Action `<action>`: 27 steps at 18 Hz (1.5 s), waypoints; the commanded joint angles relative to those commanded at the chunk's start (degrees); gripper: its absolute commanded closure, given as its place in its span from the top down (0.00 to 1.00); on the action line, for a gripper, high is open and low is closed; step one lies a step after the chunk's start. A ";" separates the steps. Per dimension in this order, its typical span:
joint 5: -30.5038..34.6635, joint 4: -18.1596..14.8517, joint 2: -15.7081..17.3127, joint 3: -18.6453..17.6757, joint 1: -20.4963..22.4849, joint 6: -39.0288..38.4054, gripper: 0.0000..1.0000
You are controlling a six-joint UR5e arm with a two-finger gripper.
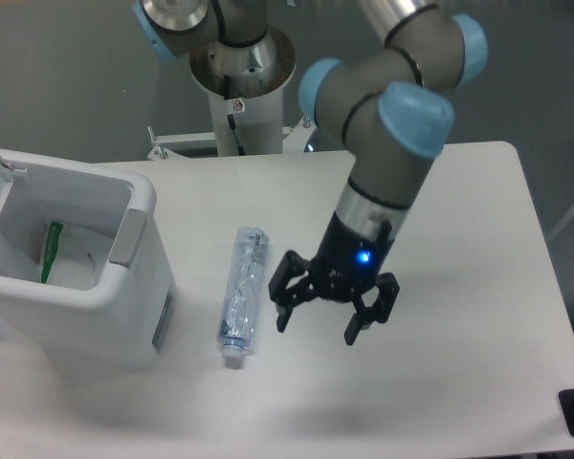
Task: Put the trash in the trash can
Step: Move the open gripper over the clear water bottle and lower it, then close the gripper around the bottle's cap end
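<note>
White table (440,191) filling most of the frame, grey floor beyond at the top. Nearest, lower centre: gripper (332,316) with fingers spread wide, nothing between them, hovering over bare tabletop just right of the bottle. Crushed clear plastic bottle (243,295) lying flat left of centre, white cap toward the bottom edge, bluish label along its body — on the table, not yet binned. Likely light, thin-walled and springy; smooth plastic apt to slip or roll under the fingers, so best taken across the mid-body, fingers square to its long axis, and closed gently enough to dent rather than squirt it out. At the left edge, white trash can (124,287), lid open, grey panel on the side facing the bottle; inside, crinkled plastic bag (62,258) with green print, already in. Farthest, top centre: arm's round base (241,67) behind the table edge — bottle apparently the one piece left to move
</note>
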 joint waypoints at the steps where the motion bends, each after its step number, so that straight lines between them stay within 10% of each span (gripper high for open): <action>1: 0.18 -1.75 -0.35 0.09 -0.44 0.00 1.00; 16: 13.71 -11.87 -6.95 -0.09 -10.28 0.62 1.00; 27: 17.41 -12.32 -12.30 3.95 -13.10 -0.17 1.00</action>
